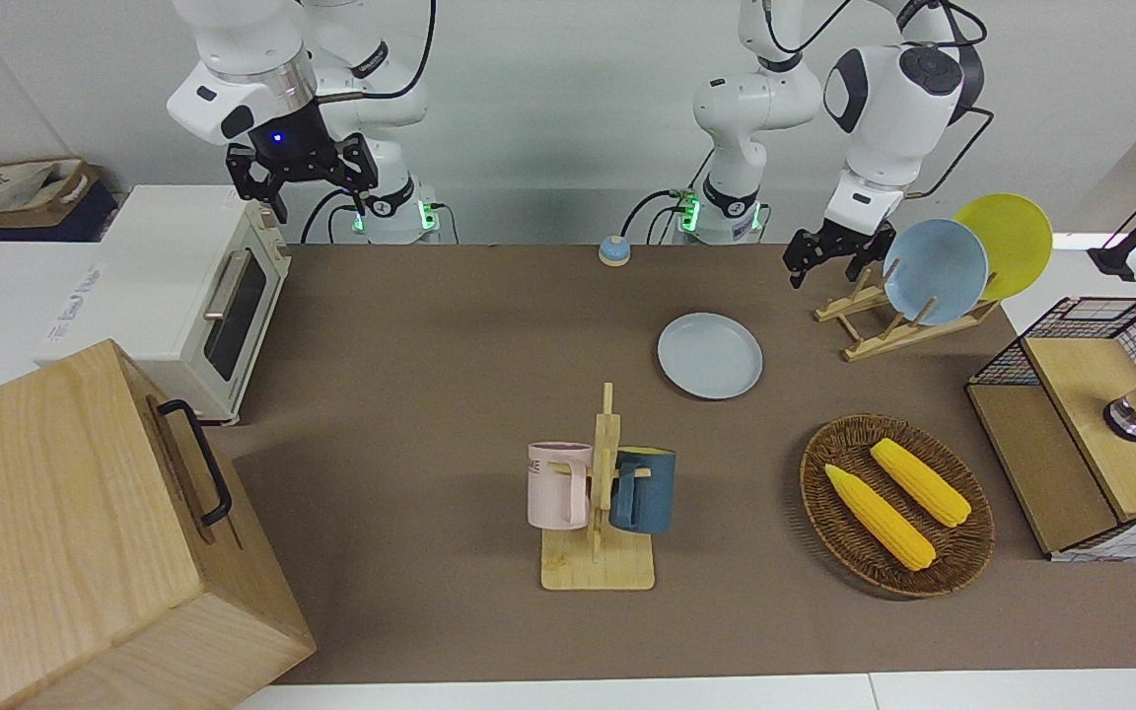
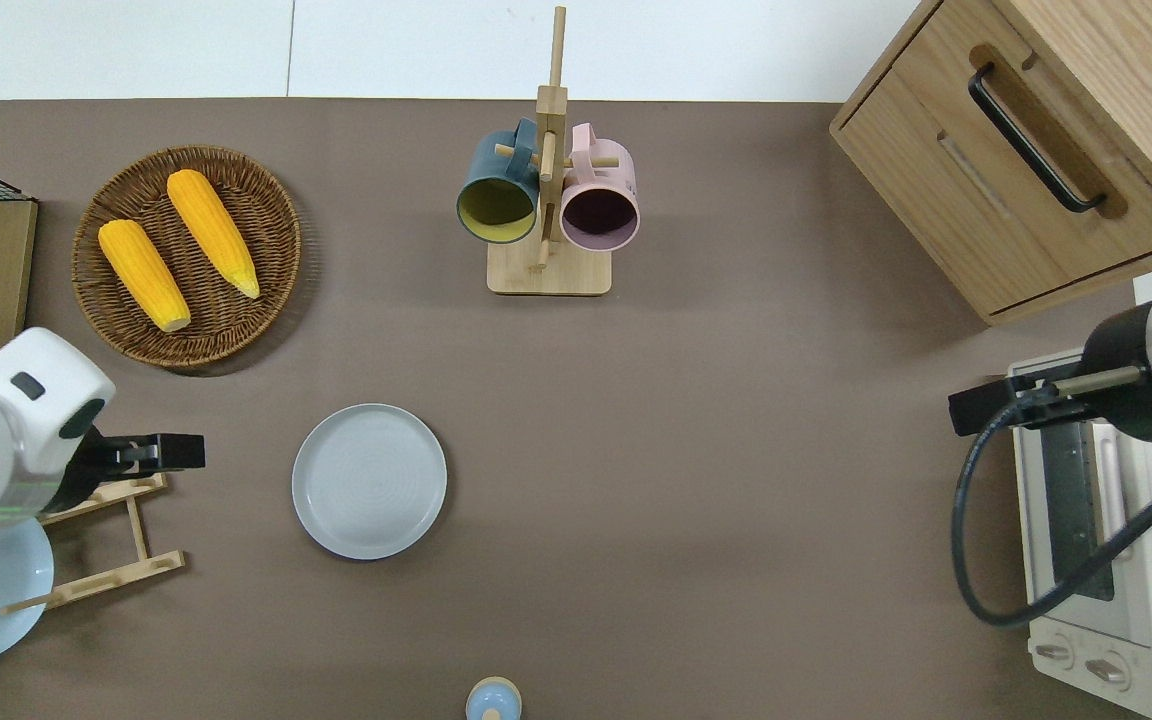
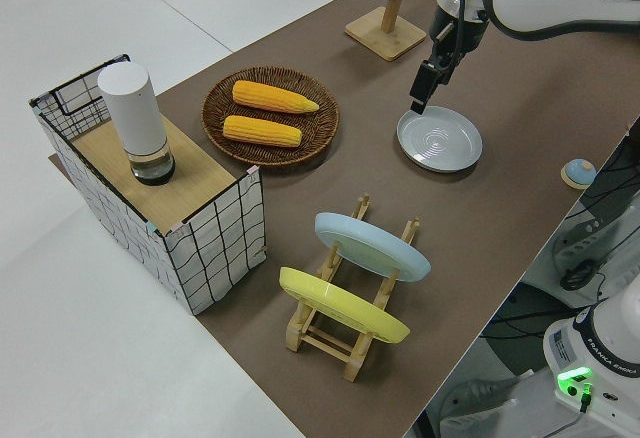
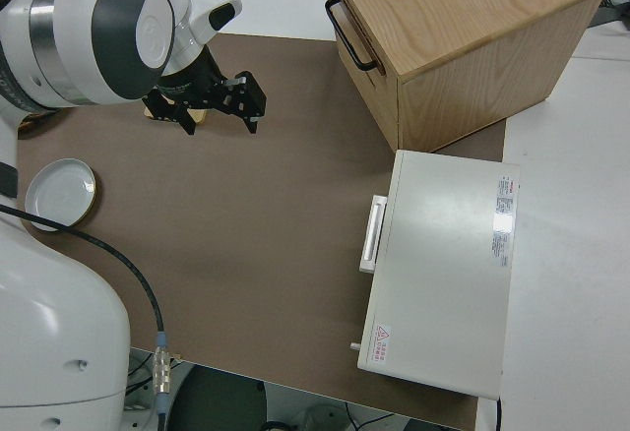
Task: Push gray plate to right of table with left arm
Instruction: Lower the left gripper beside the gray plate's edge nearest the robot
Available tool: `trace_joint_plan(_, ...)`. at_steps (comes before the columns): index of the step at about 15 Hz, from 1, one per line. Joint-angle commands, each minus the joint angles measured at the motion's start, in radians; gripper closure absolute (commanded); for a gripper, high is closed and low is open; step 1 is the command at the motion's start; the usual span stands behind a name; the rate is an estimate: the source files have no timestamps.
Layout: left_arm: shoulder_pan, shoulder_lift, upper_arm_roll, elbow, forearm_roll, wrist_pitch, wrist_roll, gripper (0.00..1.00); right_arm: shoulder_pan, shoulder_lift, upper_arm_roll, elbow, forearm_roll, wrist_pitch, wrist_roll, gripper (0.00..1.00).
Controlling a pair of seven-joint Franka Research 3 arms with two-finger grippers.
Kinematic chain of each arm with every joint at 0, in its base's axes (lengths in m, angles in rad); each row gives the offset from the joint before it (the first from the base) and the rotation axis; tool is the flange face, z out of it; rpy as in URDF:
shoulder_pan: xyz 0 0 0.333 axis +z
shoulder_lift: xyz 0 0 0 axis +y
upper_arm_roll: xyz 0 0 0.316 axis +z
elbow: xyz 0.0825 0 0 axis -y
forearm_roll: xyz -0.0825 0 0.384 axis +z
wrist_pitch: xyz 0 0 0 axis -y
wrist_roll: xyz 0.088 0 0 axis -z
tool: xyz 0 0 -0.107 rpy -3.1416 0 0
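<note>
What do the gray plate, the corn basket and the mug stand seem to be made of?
Gray plate: probably matte ceramic or melamine, with an even, dull surface and faint rings.
Corn basket: woven wicker, brown strands visible.
Mug stand: pale unfinished-looking wood, possibly bamboo.

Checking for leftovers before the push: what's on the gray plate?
Nothing: the gray plate lies bare on the table. What is under it cannot be seen.

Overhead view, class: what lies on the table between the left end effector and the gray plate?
Nothing. In the overhead view only bare table separates the left end effector from the gray plate; the wooden plate rack sits beneath the end effector.
</note>
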Motion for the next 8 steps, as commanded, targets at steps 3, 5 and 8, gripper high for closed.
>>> trace_joint_plan(3, -0.044, -0.044, -0.036, -0.234, -0.02, 0.235, -0.106, 0.0, -0.02, -0.003, 0.015, 0.009, 0.006, -0.016, 0.013, 0.017)
trace_joint_plan(5, -0.043, -0.025, -0.089, -0.3, -0.02, 0.346, -0.161, 0.0, -0.02, -0.003, 0.015, 0.009, 0.006, -0.016, 0.013, 0.017)
trace_joint_plan(8, -0.043, 0.031, -0.102, -0.324, -0.02, 0.43, -0.177, 0.0, -0.02, -0.003, 0.017, 0.009, 0.006, -0.016, 0.013, 0.017)
